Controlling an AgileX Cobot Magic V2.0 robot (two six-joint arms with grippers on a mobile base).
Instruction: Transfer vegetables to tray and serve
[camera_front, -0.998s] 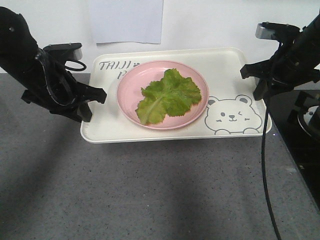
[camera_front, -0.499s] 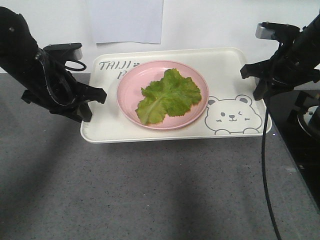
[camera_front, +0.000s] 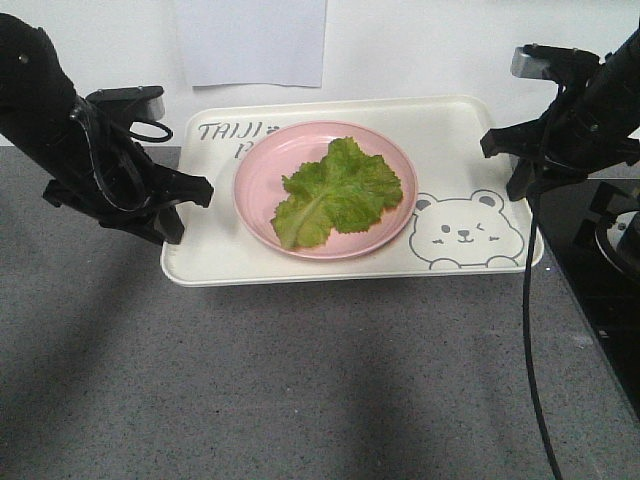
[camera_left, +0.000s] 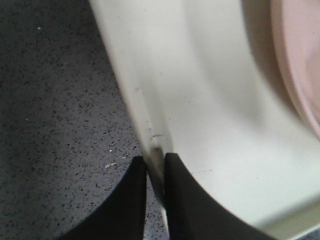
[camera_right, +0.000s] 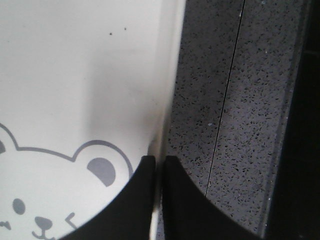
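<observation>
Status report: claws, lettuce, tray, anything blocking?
Left claw shut on tray rim, right claw shut on opposite rim. Lettuce on pink plate, plate on tray. Nothing in the way.

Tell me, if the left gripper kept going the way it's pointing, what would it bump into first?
The left gripper is already shut on the tray rim. Pushing further along would probably just slide along that rim; the pink plate sits off to the side, likely missed.

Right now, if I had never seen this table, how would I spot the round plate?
Find the cream-white tray on the grey counter, pinched at each side by a black claw. The pink plate sits on it, left of the bear drawing. It is the only round, pink thing there, with green lettuce lying in it.
</observation>
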